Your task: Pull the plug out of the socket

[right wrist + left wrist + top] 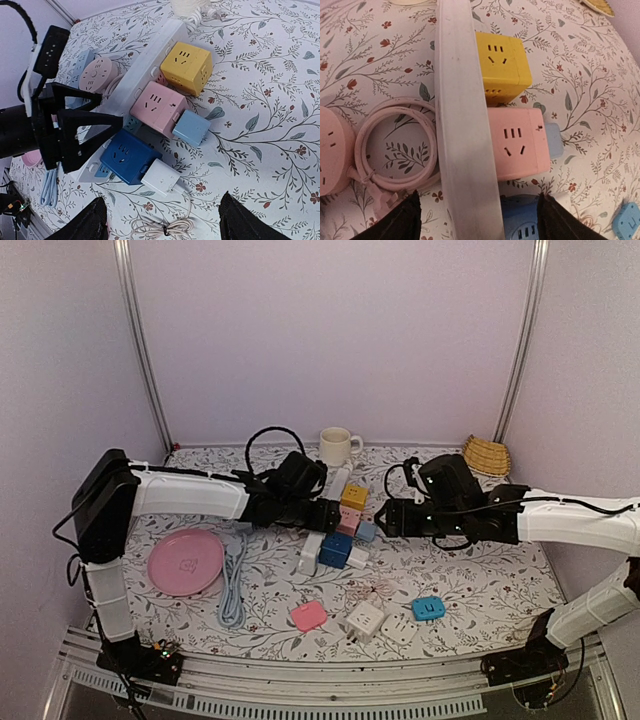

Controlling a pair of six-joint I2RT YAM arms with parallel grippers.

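A white power strip (462, 125) lies on the floral cloth with three cube sockets along its right side: yellow (186, 67), pink (157, 107) and dark blue (127, 155). A light blue plug (192, 127) sits in the pink cube's side. A white plug (161, 177) sits in the dark blue cube's side. My left gripper (477, 222) is open, its fingers over the strip's middle; it also shows in the right wrist view (75, 130). My right gripper (167, 225) is open and empty, hovering just right of the plugs (385, 520).
A pink round socket with a coiled cable (395, 145) lies left of the strip. A pink plate (186, 562) and a pale blue cable (233, 585) lie at the left. A mug (337, 446) and a basket (486, 454) stand at the back. Small adapters (364, 620) lie near the front.
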